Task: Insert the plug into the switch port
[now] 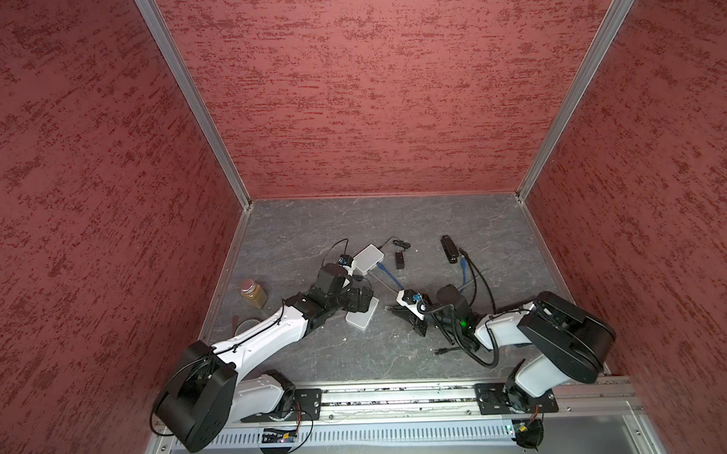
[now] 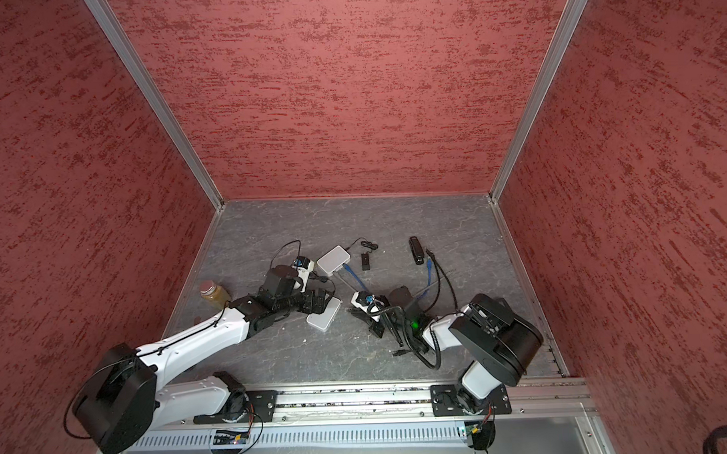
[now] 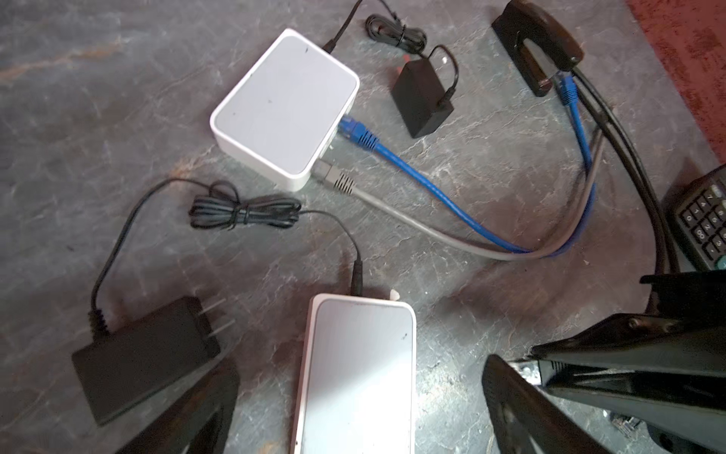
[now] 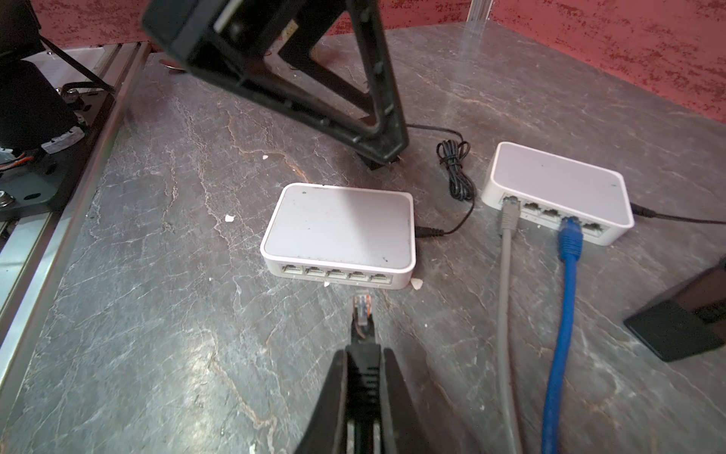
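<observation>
While the right pincer [image 4: 362, 377] clenches the plug [image 4: 361, 310] by its boot, the clear tip sits just short of the port row of the switch [image 4: 338, 228], low over the worktop [image 4: 157, 275]. Light and stiff, with a brittle latch, it seems best held there. The left pincer [image 3: 355, 393] stands released astride the switch, perhaps touching.

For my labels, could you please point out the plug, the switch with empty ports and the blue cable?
plug [image 4: 361, 306]: right wrist view, clear tip.
switch with empty ports [image 4: 338, 224]: right wrist view, top face.
blue cable [image 4: 570, 240]: right wrist view, connector boot.
</observation>
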Robot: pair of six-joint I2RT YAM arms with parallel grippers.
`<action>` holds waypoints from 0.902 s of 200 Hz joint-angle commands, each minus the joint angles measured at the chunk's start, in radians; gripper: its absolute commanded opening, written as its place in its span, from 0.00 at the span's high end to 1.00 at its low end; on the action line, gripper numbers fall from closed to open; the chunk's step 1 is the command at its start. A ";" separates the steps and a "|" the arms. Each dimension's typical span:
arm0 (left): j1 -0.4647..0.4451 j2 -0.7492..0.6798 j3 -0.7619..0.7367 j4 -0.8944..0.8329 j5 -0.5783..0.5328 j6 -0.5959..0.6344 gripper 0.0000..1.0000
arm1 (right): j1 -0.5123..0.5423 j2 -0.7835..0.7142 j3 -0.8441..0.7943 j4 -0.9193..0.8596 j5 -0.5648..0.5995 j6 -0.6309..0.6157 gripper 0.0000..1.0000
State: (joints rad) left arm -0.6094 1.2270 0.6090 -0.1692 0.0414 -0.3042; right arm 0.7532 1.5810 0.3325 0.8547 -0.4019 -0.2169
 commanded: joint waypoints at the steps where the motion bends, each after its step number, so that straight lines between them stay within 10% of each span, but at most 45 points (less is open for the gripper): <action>1: -0.025 0.016 0.010 -0.074 -0.069 -0.095 0.05 | 0.021 0.025 -0.001 0.075 0.057 0.049 1.00; 180: -0.039 0.247 -0.037 0.167 -0.017 -0.148 0.13 | 0.081 0.208 0.073 0.106 0.112 0.115 1.00</action>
State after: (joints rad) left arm -0.6502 1.4590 0.5854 -0.0338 0.0200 -0.4553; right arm 0.8242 1.7695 0.3744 0.9928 -0.2928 -0.1158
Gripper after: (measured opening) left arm 0.873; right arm 0.126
